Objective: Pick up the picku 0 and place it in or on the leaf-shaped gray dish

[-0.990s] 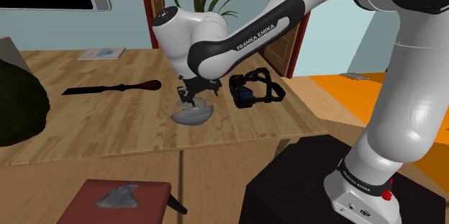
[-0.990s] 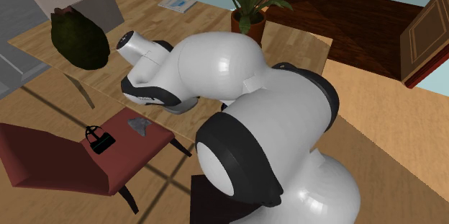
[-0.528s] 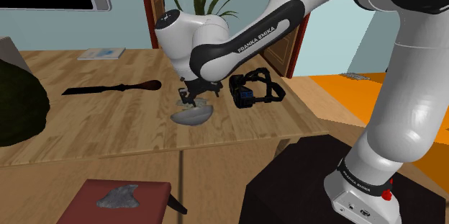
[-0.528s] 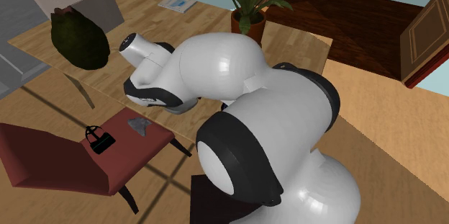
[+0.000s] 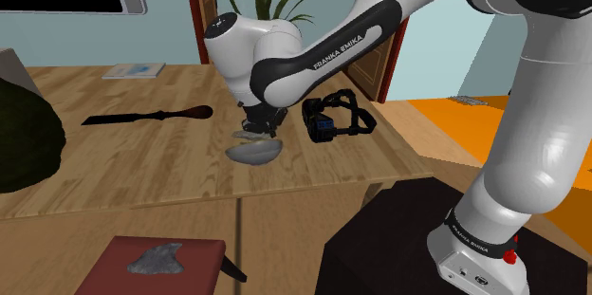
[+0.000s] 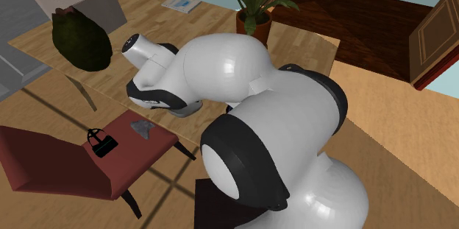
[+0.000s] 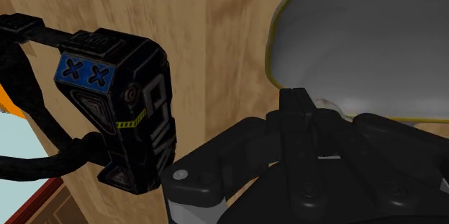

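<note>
I am reaching my white arm (image 5: 313, 51) out from the stand and bending it down over the light wooden table (image 5: 142, 165), with the wrist folded so that my black gripper (image 5: 256, 131) is pointing straight down at the tabletop. In the second exterior view the arm's bulky white links (image 6: 221, 65) are arching over the table's near edge.

I am holding the gripper (image 7: 295, 101) low over the leaf-shaped grey dish (image 5: 254, 153), at the dish's far rim in the shoulder view. My fingers (image 7: 288, 111) are pressing close together, and a small pale object (image 7: 327, 104) is sticking out just beside them, so I seem to be pinching it by a thin edge. In the shoulder view that small pale object (image 5: 247, 136) is sitting right under the gripper, just over the dish. The dish (image 7: 360, 35) is showing a thin yellowish rim along its edge.

A black strapped device with a blue panel (image 5: 334, 120) is lying on the table near the dish, on the shoulder view's right (image 7: 119, 114). A dark-bladed knife with a brown handle (image 5: 152, 116) is lying well apart, towards the shoulder view's left.
</note>
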### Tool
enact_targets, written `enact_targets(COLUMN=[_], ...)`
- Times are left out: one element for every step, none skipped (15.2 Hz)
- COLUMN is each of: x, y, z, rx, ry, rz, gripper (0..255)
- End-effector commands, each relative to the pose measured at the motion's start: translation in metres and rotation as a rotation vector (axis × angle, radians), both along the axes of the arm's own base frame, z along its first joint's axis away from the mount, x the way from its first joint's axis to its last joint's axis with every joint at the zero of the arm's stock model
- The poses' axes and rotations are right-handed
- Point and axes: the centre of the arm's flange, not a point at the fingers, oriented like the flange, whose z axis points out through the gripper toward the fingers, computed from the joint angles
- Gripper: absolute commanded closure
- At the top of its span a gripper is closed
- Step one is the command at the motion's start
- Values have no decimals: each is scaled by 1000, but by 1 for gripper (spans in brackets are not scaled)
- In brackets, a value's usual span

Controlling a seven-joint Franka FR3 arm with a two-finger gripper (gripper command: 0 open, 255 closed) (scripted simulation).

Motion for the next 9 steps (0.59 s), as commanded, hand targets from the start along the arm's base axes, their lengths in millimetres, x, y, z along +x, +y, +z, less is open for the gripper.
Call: enact_targets(x=[0, 0, 0, 0, -3, -9, -19, -13, -13], y=[0, 0, 0, 0, 17, 32, 45, 32, 32], z=[0, 0, 0, 0, -3, -7, -13, -9, -9], rx=[0, 0, 0, 0, -106, -212, -318, -195, -195], ry=[0, 0, 0, 0, 20, 40, 60, 34, 34], rz=[0, 0, 0, 0, 233, 466, 698, 450, 450], gripper=[255, 255, 255, 0, 0, 0, 0, 0, 0])
